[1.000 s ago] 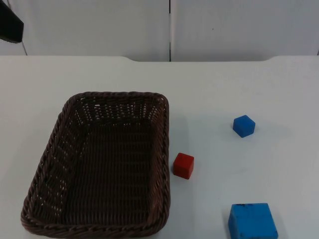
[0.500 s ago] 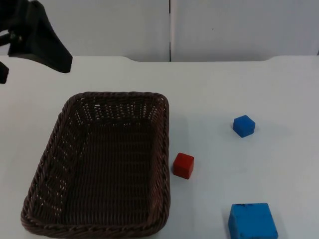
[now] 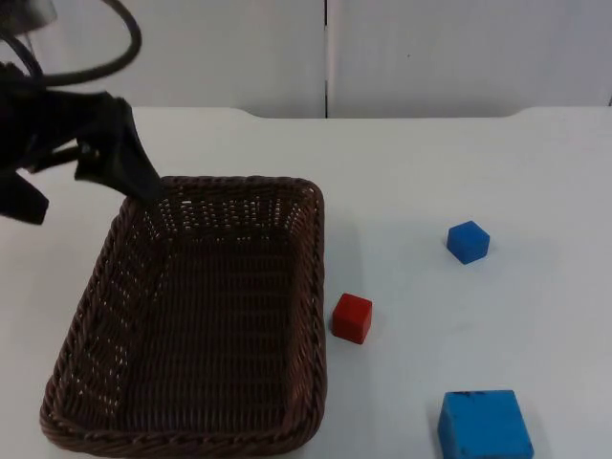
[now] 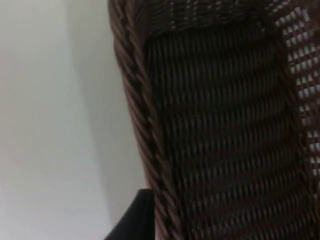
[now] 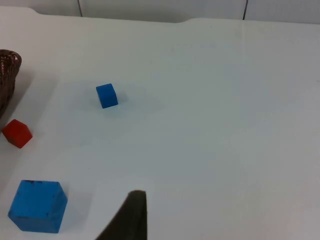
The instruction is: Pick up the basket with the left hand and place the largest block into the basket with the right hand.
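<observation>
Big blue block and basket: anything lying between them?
In the top view, only the red block sits between the big blue block and the basket, close beside the basket's wall; the rest is bare table.

Large blue block [image 3: 485,425] cut by lower edge; left gripper [image 3: 86,182] jaws' spread unclear.

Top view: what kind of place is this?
Probably a lab test bench: a bare white table top against a grey partition wall, holding just a brown wicker basket and coloured practice blocks.
</observation>
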{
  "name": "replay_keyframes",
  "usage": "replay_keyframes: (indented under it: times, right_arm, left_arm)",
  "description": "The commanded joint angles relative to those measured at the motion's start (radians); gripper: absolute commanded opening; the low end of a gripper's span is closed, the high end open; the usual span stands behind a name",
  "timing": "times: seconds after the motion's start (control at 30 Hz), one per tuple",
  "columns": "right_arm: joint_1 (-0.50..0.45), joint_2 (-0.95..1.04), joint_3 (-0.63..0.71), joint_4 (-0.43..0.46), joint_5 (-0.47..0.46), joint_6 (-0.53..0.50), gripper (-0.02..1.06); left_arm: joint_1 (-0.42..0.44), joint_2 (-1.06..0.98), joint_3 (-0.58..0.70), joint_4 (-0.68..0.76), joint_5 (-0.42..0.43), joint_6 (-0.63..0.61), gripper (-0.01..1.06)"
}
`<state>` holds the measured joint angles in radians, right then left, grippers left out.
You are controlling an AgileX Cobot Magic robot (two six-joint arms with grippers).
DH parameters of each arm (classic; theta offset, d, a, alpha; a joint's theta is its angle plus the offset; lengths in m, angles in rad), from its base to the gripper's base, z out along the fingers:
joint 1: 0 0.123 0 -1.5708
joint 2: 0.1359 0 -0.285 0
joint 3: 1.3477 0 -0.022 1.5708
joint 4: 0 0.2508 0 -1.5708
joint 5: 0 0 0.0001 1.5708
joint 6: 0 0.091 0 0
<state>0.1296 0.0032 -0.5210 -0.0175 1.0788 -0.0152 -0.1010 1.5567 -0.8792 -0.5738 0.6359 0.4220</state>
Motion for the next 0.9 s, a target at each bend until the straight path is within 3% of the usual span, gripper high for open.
replay_keyframes:
  times: [0.0, 0.2, 0.87]
  right_arm:
    - [-0.006, -0.003, 0.006, -0.002, 0.0, 0.0, 1.05]
    - [-0.006, -0.003, 0.006, -0.002, 0.0, 0.0, 1.05]
    - [-0.006, -0.003, 0.006, -0.002, 0.0, 0.0, 1.05]
  left_arm:
    - [-0.006, 0.024, -0.006, -0.008, -0.016, -0.002, 0.98]
    - [-0.006, 0.116, -0.009, -0.005, -0.049, 0.014, 0.98]
    - [-0.002, 0.407, -0.152, 0.013, -0.02, 0.067, 0.98]
